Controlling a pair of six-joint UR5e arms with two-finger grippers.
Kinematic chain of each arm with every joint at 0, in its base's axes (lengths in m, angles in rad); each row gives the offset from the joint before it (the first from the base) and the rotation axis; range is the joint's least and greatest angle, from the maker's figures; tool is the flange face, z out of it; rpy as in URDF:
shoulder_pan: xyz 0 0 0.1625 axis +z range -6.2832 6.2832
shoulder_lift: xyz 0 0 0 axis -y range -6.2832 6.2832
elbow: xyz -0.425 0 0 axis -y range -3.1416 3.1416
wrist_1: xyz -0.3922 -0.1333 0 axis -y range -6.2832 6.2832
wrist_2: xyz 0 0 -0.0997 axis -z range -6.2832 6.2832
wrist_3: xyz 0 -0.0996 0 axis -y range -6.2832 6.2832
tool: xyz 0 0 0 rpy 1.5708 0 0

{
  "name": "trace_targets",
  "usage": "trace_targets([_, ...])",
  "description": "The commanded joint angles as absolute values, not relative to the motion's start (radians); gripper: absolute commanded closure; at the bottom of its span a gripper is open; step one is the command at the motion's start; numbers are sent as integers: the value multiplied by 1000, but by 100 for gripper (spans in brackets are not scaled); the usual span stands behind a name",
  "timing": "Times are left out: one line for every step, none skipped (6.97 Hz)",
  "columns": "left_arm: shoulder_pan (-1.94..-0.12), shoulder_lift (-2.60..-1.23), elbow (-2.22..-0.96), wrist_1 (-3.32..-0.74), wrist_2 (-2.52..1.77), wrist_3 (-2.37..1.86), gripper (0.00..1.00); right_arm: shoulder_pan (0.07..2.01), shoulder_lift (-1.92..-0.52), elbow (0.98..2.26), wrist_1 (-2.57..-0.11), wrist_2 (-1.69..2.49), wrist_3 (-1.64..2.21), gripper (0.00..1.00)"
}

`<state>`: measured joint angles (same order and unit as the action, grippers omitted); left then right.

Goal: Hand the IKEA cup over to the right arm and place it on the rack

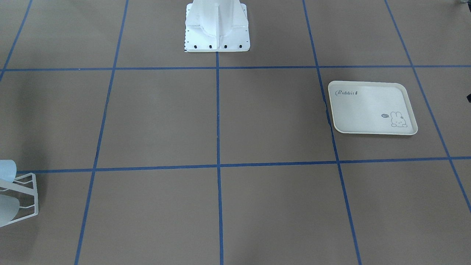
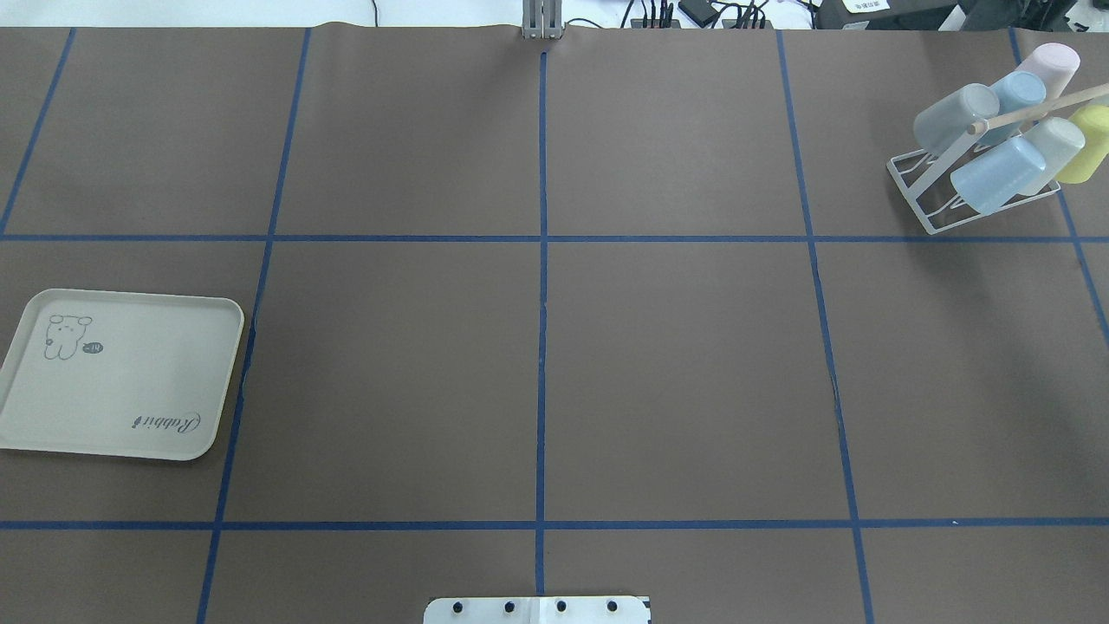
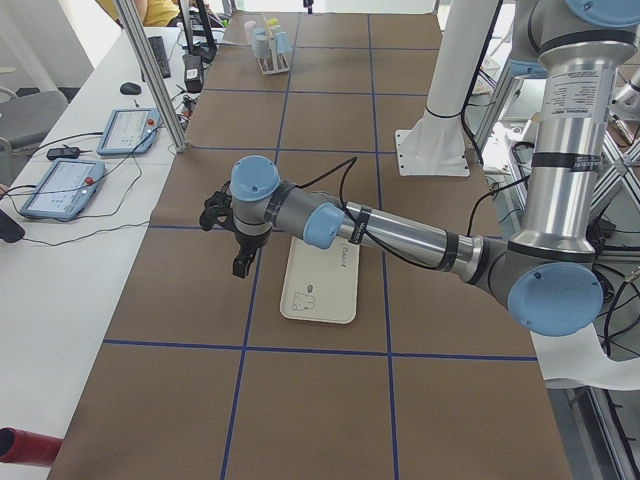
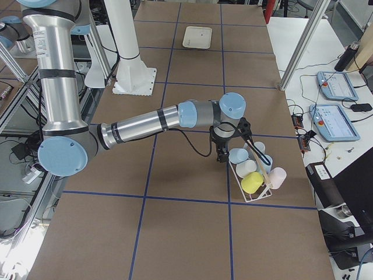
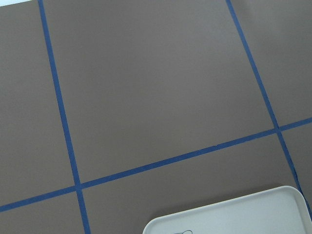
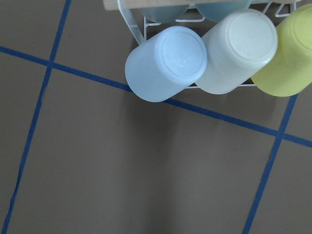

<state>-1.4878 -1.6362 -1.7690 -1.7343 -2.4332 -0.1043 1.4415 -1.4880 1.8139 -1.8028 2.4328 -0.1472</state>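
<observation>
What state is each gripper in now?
Left gripper: open and empty.
Right gripper: open and empty.

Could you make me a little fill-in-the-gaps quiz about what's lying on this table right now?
1. The cream tray has the word ____ printed on it.
2. In the right wrist view, the cup between the light blue cup and the yellow cup is ____.
3. No cup lies on the tray; every cup in view sits on the white wire ____.
4. The brown table is marked into squares by ____ lines.

Missing words: Rabbit; white; rack; blue.
</observation>
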Motion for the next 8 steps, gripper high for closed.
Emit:
trace_targets([-1486,-1643,-1761,-1743,-2445,-103,0,1440,-1497,1833,-1804,2427,-147,0])
trace_targets([-1486,-1644,-1769,-1744,-2447,-103,0,1440,-1493,1830,-1802,2422,-147,0])
trace_targets([-1486,-1644,-1772,-1744,-2448,-103,0,1439,-1486,1825,-1802,2415,-147,0])
trace_targets([-1486,-1646,-1770,-1744,-2466,-103,0,1439,-1488,1827,-1802,2414,-147,0])
trace_targets([-1486,-1644,-1767,-1744,-2467,-101,0,1437,-1488,1830,-1802,2414,-147,0])
trace_targets([-1486,-1644,-1767,-1744,-2467,-103,0,1437,-1488,1830,-1802,2416,-147,0])
trace_targets([-1486,-1646,-1772,-1744,-2467,-103,0,1437,-1488,1830,-1802,2421,-146,0])
trace_targets([-1486,-1644,-1773,-1744,-2467,-103,0,1437,-1488,1832,-1802,2424,-146,0])
